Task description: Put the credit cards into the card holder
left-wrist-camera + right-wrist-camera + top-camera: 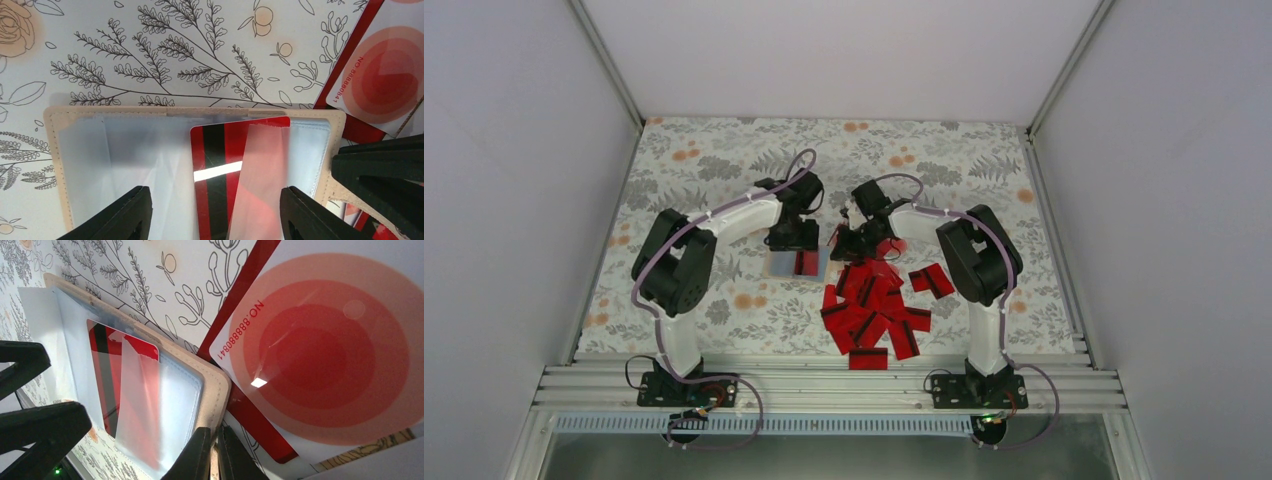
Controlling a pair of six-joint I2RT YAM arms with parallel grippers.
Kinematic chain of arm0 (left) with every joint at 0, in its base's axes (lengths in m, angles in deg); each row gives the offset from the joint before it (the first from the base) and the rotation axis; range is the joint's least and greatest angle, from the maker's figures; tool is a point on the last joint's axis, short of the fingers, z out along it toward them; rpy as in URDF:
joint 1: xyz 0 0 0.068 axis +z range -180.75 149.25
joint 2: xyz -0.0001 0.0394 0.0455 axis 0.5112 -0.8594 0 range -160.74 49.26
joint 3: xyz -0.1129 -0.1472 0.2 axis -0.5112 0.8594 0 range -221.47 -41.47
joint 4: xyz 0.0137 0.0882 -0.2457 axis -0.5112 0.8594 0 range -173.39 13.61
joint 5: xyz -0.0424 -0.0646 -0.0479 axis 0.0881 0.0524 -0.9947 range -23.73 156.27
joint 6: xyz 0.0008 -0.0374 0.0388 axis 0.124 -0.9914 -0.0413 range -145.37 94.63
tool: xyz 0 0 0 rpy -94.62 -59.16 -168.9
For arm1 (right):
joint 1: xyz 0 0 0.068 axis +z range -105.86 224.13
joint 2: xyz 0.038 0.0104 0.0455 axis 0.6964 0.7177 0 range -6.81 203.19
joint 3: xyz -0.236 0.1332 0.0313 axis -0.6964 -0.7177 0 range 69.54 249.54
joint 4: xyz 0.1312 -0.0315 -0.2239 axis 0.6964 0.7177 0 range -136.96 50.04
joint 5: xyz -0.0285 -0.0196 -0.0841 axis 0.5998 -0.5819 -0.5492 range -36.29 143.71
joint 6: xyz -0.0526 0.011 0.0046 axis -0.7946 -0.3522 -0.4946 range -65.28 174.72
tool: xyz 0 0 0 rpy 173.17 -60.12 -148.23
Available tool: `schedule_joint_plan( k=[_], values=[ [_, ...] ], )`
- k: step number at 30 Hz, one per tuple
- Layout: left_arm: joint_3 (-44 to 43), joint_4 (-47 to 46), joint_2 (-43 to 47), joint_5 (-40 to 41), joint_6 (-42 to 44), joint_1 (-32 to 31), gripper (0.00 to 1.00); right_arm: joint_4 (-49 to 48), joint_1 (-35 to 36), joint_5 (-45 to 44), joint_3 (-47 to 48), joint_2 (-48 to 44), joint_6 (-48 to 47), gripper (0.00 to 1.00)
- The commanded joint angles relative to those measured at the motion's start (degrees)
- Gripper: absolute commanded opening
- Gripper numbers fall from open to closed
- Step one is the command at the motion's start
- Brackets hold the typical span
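White links, black joints and lilac cables on left arm [729, 220] and right arm [924, 216].

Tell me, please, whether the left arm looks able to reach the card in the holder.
Probably yes: the left hand hangs open over the card holder, straddling the red card; a clear flap partly covers it.

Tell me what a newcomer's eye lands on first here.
The heap of red credit cards on the floral cloth, right of centre. Next, the beige card holder under the open left gripper, one striped red card partly under its clear flap, the shut right gripper at its edge.
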Motion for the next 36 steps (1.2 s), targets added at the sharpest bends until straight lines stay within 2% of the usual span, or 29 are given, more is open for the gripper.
schedule_joint_plan(
  k=[1, 10, 14, 17, 27, 33, 36],
  values=[
    [1.4, -2.1, 0.3, -1.2, 0.1, 0.2, 0.63, 1.0, -0.2, -0.6, 1.6, 0.7, -1.2, 0.06],
    [-0.8, -3.5, -4.1, -2.4, 1.8, 0.2, 0.52, 1.1, -0.2, -0.3, 2.3, 1.6, -1.4, 0.06],
    [0.6, -2.7, -3.0, -0.4, 0.6, 0.3, 0.48, 1.2, -0.2, -0.5, 2.4, 1.7, -1.7, 0.06],
    [3.0, -4.4, -1.2, -1.9, 0.5, 1.3, 0.45, 1.2, -0.2, -0.2, 2.5, 1.8, -2.0, 0.06],
    [7.4, -9.4, 0.7, -7.0, 0.5, 2.9, 0.41, 1.5, -0.1, 3.8, 3.7, 0.4, -5.6, 0.06],
    [9.0, -13.7, 0.9, -11.4, 0.5, 3.6, 0.40, 4.3, -0.3, 3.3, 5.6, -1.4, -9.6, 0.06],
    [9.6, -14.1, 0.8, -11.6, 0.4, 3.8, 0.39, 3.0, -0.4, 6.7, 5.4, -1.7, -9.9, 0.07]
  ],
)
